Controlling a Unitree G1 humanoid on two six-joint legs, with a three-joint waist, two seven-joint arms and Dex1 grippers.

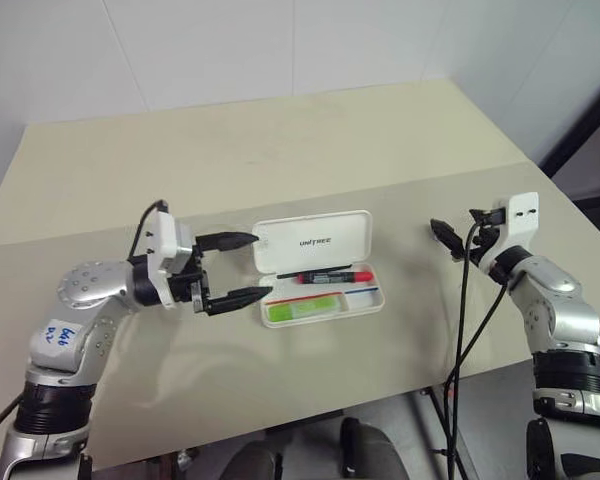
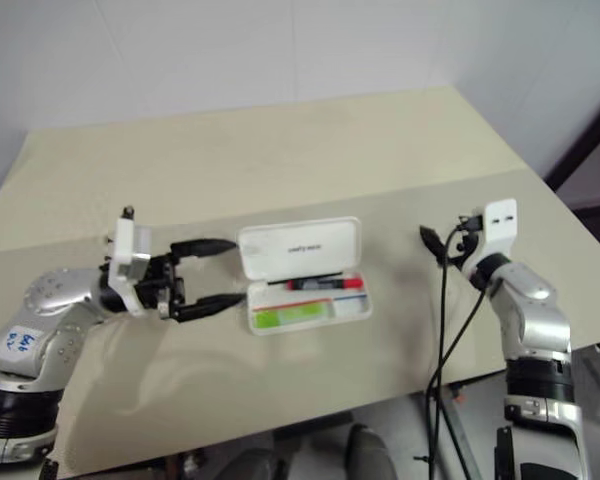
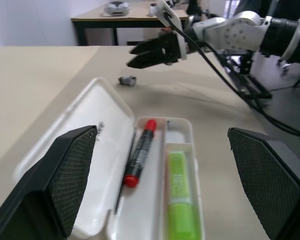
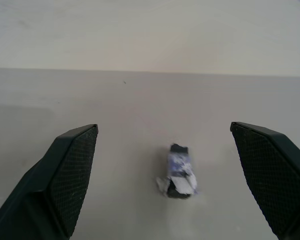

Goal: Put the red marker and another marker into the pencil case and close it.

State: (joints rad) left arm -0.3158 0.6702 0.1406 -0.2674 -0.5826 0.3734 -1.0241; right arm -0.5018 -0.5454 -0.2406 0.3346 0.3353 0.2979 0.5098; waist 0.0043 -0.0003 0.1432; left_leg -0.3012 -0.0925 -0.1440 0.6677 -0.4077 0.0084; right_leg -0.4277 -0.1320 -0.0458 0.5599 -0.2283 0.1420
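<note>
The white pencil case (image 1: 315, 242) lies open in the middle of the table, its lid tilted back. Inside its tray lie the red marker (image 1: 325, 276) in the far compartment and the lime green marker (image 1: 302, 308) in the near one. In the left wrist view the red marker (image 3: 140, 152) and the green marker (image 3: 180, 195) lie side by side. My left gripper (image 1: 248, 267) hovers open just left of the case, pointing at it, with nothing between its fingers. My right gripper (image 1: 445, 235) is open and empty, well to the right of the case.
A small black block in a torn paper sleeve lies on the table ahead of the right gripper. A black cable (image 1: 462, 330) hangs from the right arm over the table's front edge. A dark table (image 3: 120, 15) stands beyond the worktable.
</note>
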